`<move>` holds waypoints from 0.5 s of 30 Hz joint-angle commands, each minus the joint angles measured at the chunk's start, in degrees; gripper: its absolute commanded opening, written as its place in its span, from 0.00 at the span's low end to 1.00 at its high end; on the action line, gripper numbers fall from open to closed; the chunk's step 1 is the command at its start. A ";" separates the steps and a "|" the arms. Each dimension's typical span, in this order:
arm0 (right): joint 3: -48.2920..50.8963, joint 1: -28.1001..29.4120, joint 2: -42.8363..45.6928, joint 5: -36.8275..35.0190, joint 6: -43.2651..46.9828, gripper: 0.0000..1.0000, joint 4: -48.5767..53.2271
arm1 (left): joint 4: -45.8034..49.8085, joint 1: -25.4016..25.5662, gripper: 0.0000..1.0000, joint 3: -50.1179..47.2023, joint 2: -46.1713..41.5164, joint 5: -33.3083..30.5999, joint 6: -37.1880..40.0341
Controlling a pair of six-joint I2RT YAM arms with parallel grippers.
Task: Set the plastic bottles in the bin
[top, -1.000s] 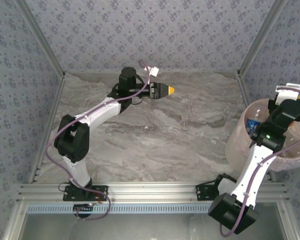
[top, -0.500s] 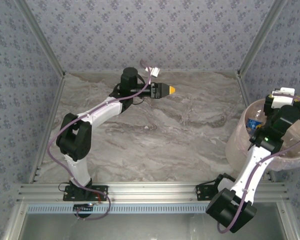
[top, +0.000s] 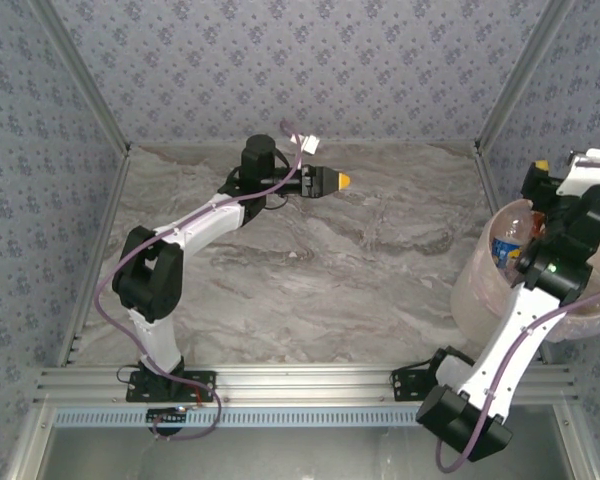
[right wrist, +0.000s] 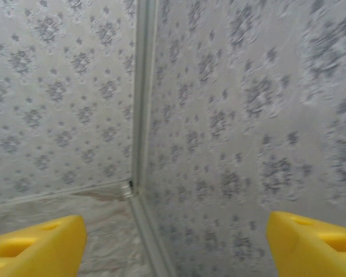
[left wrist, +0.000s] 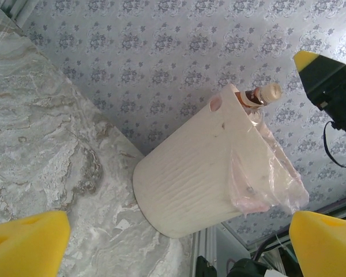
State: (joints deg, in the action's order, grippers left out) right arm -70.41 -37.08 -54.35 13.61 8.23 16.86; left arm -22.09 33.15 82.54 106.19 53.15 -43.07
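The bin, a pinkish-beige bucket with a whitish liner, stands at the table's right edge. Plastic bottles lie inside it, among them one with a blue label. In the left wrist view the bin has a brown bottle with a cream cap poking over its rim. My right gripper hangs above the bin's far rim, pointing at the wall corner. It is open with nothing between its yellow fingers. My left gripper hovers over the back middle of the table, open and empty.
Patterned walls and metal frame posts close in the table at the back and both sides. The corner post is straight ahead of the right gripper. A metal rail runs along the near edge by the arm bases.
The right gripper has gone from partly closed to open and has lifted and tilted up towards the back corner above the bin. The left arm has stayed still.
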 commanded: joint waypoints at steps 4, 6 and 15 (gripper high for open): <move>-8.37 0.43 -7.88 5.02 -9.66 0.79 19.33 | 0.95 -0.05 0.98 -0.80 -2.93 -0.21 2.13; -10.76 1.38 -10.01 0.25 -10.63 0.75 23.53 | 0.87 -0.08 0.98 -0.72 -2.76 -0.36 2.01; -15.81 3.92 -9.90 -19.80 -11.28 0.69 33.89 | 0.77 -0.08 0.98 -0.48 -2.39 -0.53 1.47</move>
State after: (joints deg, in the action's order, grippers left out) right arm -84.07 -33.23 -66.70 0.67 -1.30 45.47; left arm -20.97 33.12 82.24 105.82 52.86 -42.52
